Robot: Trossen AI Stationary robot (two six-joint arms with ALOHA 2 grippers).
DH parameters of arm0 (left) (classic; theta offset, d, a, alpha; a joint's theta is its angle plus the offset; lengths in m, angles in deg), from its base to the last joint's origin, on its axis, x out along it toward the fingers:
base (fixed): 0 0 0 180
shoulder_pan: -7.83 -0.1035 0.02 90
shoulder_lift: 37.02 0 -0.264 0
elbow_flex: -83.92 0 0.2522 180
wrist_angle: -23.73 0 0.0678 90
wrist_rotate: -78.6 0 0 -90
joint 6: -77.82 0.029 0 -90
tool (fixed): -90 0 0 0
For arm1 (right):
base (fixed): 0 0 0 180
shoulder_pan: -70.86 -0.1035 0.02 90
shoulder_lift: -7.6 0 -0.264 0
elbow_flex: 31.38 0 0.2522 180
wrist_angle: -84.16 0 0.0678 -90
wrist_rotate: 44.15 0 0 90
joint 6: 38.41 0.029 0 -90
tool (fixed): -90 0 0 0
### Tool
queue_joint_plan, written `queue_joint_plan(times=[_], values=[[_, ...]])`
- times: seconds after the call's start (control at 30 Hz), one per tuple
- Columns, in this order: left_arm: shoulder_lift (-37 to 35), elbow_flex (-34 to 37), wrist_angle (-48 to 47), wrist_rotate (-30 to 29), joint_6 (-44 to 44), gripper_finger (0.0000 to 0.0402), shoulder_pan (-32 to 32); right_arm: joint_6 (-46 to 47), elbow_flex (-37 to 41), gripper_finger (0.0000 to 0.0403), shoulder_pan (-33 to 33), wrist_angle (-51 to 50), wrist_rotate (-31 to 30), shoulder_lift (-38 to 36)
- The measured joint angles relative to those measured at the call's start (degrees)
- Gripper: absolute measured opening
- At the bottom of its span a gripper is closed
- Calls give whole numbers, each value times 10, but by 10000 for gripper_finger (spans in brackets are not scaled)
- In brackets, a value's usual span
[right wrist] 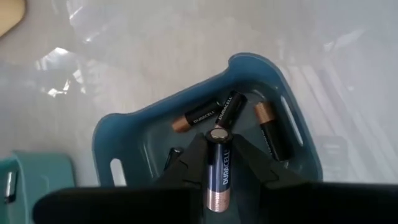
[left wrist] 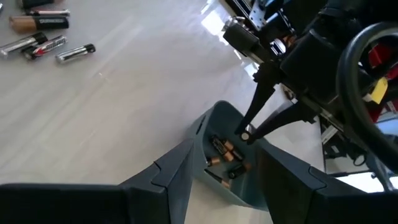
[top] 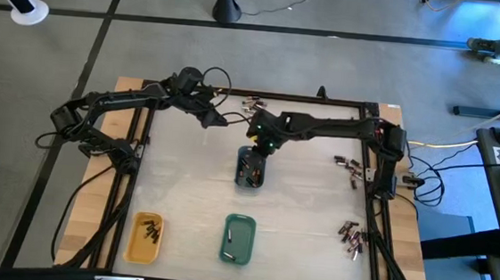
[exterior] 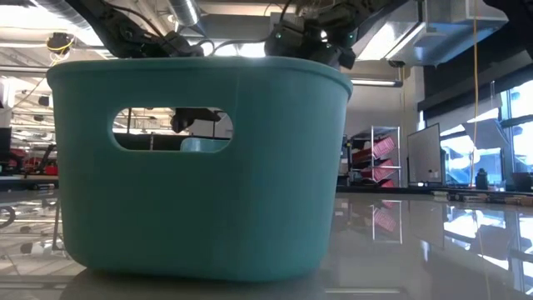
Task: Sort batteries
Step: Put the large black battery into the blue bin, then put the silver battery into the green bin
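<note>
A grey-blue tray (top: 250,169) (right wrist: 124,143) at the table's middle holds several batteries (right wrist: 202,115). My right gripper (right wrist: 216,146) (top: 263,144) hangs just above that tray, shut on one blue-and-copper battery (right wrist: 217,168). My left gripper (left wrist: 227,186) (top: 212,116) stands open to the tray's far left, touching nothing and facing the tray. More batteries lie loose near the far edge (top: 253,104) (left wrist: 43,40) and in two heaps on the right (top: 351,166) (top: 351,237). My right gripper pinches the battery's long sides (right wrist: 217,158) between its two fingers. The battery lies across the fingers at their tips, its silver end (right wrist: 216,134) turned toward the right wrist camera. The fingers slant down from the table's right side. The battery is lifted clear above the tray.
A yellow tray (top: 146,236) and a green tray (top: 238,237) (exterior: 200,167), each with batteries in it, sit near the table's near edge. The green tray fills the low view. A black frame (top: 236,92) runs around the table's edges.
</note>
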Motion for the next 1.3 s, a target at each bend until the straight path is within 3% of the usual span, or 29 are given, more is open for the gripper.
queue_joint_plan(times=[0.17, 0.63, 0.87, 1.07, 1.3], values=[[0, 0, -1, -2, -16, 159, 0, -26, 0, 50, 11, -7, 6, 0], [0, 0, -1, -24, -24, 159, 0, -48, 0, 137, 44, -5, 31, 0], [0, 0, -29, -107, -50, 159, -1, -47, 0, 136, 70, 2, 58, -26], [0, 0, -63, -175, -16, 159, -1, -47, -1, 136, 97, 23, 51, -66], [31, -41, -66, -187, -15, 159, 0, -87, -1, 136, 136, 29, 49, -103]])
